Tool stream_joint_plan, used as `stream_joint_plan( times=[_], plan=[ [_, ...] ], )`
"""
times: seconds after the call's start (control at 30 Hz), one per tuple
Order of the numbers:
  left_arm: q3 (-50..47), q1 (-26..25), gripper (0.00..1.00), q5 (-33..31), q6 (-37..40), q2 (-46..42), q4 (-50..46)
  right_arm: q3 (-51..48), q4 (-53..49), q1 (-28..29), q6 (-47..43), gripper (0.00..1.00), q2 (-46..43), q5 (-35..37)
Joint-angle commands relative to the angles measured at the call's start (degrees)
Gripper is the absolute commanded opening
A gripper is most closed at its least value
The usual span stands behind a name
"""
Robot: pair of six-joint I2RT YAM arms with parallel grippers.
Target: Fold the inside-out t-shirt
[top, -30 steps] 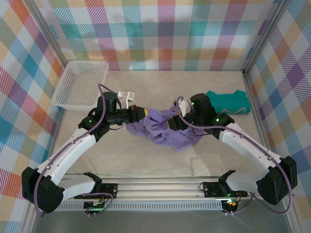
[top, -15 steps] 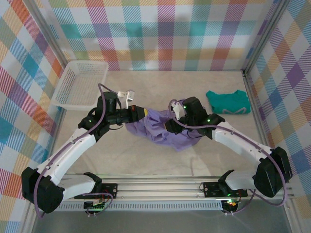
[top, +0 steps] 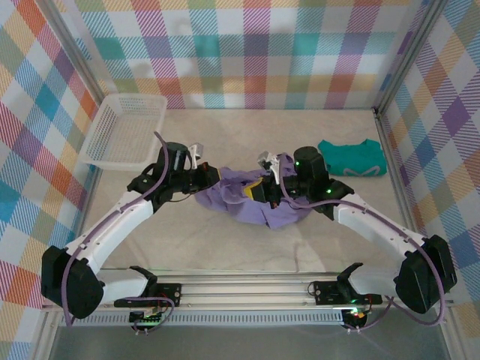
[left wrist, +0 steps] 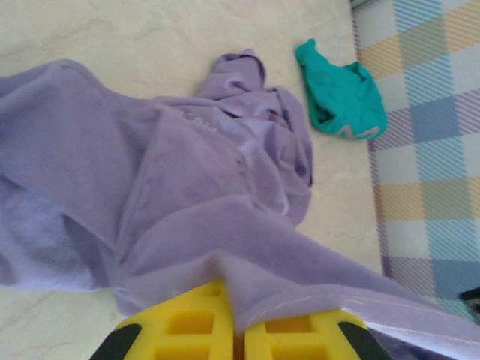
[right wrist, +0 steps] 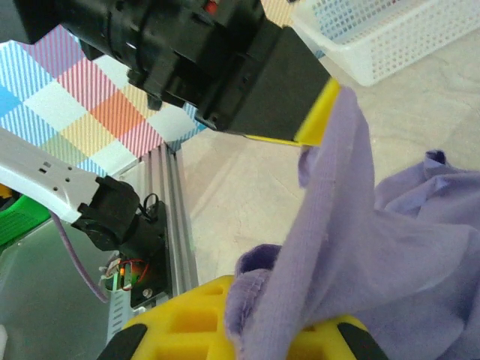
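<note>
The inside-out t-shirt (top: 251,201) is a crumpled lavender heap in the middle of the table. My left gripper (top: 212,177) is at its left edge and shut on a fold of the fabric; in the left wrist view the cloth (left wrist: 187,172) runs down between the yellow fingers (left wrist: 180,326). My right gripper (top: 259,189) is over the heap's middle, shut on a raised ridge of the shirt (right wrist: 337,225). In the right wrist view that ridge stretches taut up to the left gripper's yellow finger (right wrist: 316,112). The two grippers stand close together.
A white mesh basket (top: 124,129) sits at the back left. A folded teal garment (top: 352,157) lies at the back right, also seen as the teal garment (left wrist: 341,94) in the left wrist view. Plaid walls enclose the table; a metal rail (top: 247,289) runs along the near edge.
My right gripper moved left over the shirt and closed on a fold. The left wrist shifted slightly while keeping its hold. The cloth now stretches between the two grippers.
</note>
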Motion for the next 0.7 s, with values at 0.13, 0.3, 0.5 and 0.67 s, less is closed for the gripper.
stream_joint_plan(
  times=[0.13,0.3,0.5,0.67],
  plan=[
    [0.7,0.3,0.32,-14.9,6.8,-6.0,-7.3,1.5,-3.9,-1.5,-6.7,0.05,0.1,-3.2],
    [-2.0,-3.9,0.41,-11.2,13.6,-11.2,-4.9,1.6,-6.4,-1.7,-7.2,0.05,0.2,-2.6],
    [-3.0,-8.4,0.41,-7.3,18.2,-11.8,-1.6,2.2,-8.0,-1.8,-8.0,0.04,0.7,-2.2],
    [-0.6,-8.4,0.42,-15.4,15.8,-8.9,-6.9,2.2,-9.5,-1.8,-8.4,0.05,0.1,0.0]
  ],
)
